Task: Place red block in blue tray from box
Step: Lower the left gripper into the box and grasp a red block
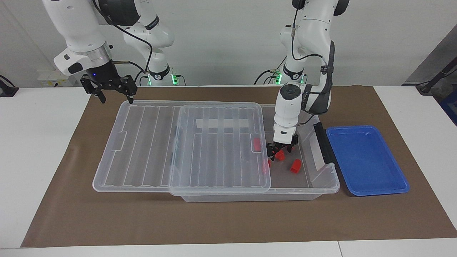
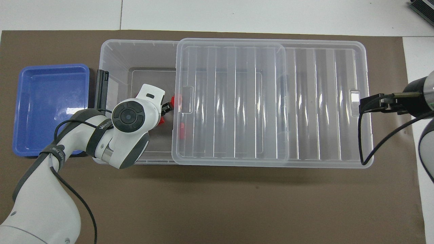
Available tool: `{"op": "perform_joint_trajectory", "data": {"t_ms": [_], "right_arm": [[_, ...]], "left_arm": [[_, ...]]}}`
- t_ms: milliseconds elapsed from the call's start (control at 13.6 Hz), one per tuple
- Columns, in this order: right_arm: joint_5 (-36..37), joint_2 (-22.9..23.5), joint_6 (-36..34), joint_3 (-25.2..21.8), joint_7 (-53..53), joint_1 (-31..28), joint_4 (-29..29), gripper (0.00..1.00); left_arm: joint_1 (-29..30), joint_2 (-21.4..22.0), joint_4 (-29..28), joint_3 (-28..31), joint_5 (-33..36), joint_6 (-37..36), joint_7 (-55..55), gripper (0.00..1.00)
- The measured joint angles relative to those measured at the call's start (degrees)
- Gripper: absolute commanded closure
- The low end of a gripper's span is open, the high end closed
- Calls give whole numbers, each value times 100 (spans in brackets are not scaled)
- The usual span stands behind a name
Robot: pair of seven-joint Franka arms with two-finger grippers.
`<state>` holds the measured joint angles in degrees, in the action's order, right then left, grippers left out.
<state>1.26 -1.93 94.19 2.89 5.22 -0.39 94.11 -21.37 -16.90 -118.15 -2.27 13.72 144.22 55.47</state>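
My left gripper (image 1: 282, 152) starting to close around small bright red chunky block (image 1: 280, 155) inside large clear plastic box (image 1: 323, 178), my right gripper (image 1: 114, 93) released above slid-aside ribbed clear lid (image 1: 150, 142), waiting.

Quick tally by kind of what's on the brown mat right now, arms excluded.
Small red chunky blocks: 4 visible
Clear plastic storage box: 1
Clear ribbed plastic lid: 1
Shallow blue plastic tray: 1
Total: 7
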Motion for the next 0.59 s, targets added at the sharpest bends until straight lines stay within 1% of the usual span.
{"op": "perform_joint_trajectory", "data": {"t_ms": [147, 220, 294, 514, 587], "right_arm": [[0, 3, 0, 0, 0, 0, 0, 3], [0, 4, 0, 0, 0, 0, 0, 1], [0, 5, 0, 0, 0, 0, 0, 0], [0, 6, -1, 0, 0, -1, 1, 0], [0, 6, -1, 0, 0, -3, 1, 0]], "left_arm": [[0, 0, 0, -1, 0, 2, 0, 28], [0, 0, 0, -1, 2, 2, -3, 34], [-1, 0, 0, -1, 4, 2, -3, 44], [-4, 0, 0, -2, 11, 2, -14, 82], [-6, 0, 0, -3, 19, 2, -19, 88]]}}
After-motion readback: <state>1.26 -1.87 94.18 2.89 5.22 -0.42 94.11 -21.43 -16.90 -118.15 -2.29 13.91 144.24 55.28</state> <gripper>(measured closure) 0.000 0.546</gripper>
